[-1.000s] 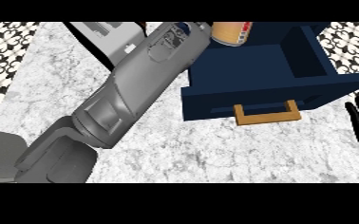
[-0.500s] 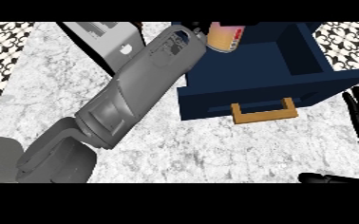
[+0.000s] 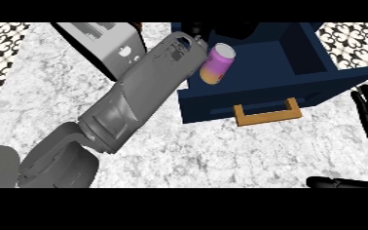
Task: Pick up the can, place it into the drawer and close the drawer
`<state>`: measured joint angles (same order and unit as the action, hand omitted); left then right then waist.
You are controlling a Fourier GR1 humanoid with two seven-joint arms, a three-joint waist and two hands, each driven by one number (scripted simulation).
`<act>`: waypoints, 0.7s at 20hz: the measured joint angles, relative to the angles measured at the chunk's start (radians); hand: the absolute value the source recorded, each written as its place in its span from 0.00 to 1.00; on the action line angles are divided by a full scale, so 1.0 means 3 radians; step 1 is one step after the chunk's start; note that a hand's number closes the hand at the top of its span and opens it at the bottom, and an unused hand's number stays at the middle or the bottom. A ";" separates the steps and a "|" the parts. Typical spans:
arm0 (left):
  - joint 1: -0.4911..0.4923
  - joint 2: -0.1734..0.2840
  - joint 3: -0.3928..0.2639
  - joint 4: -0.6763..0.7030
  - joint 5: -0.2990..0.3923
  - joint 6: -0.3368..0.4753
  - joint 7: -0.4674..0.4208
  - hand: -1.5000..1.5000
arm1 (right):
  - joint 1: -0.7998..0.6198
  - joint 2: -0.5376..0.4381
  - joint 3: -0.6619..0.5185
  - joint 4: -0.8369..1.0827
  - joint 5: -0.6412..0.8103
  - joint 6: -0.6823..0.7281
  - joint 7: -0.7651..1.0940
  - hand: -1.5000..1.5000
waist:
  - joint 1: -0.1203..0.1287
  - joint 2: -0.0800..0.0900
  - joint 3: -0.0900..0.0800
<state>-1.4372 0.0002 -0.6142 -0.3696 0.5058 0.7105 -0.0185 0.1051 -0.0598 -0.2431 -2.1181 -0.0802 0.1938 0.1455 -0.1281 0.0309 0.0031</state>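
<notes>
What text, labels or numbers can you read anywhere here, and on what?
None can be read.
can: orange, purple and pink bands, no lettering to make out.
appliance: dark marks on its grey face, too blurred to read.
drawer: plain blue, no marking.

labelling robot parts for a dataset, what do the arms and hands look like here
The left forearm is a matte grey, blocky shell of faceted panels with seams and small recesses near the wrist. The right hand shows only as glossy black fingers at the view's right edge. No cables or markings are visible.
</notes>
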 measured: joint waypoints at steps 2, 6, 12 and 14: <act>0.0026 0.0000 -0.0013 0.0021 0.0037 0.0047 -0.0031 0.00 | -0.0001 0.0019 0.0014 -0.0012 0.0005 -0.0013 0.0004 0.00 | -0.0003 0.0002 -0.0001; 0.0050 0.0000 -0.0064 0.0020 0.0099 0.0136 -0.0076 0.00 | 0.0008 0.0027 0.0039 -0.0023 0.0029 -0.0011 -0.0007 0.00 | -0.0005 0.0002 -0.0001; 0.0093 -0.0001 -0.0067 -0.0022 0.0247 0.0239 -0.0146 0.00 | 0.0020 -0.0052 0.0029 -0.0148 0.0164 -0.0001 -0.0064 0.00 | 0.0008 -0.0005 -0.0003; 0.0105 -0.0001 -0.0067 -0.0052 0.0300 0.0268 -0.0162 0.00 | 0.0015 -0.0096 0.0075 -0.0221 0.0337 -0.0007 -0.0112 0.00 | 0.0007 -0.0004 -0.0004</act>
<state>-1.4056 0.0000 -0.6343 -0.3851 0.5958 0.7910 -0.0670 0.1096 -0.0886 -0.2206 -2.1843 0.0211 0.1917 0.1120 -0.1260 0.0296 0.0017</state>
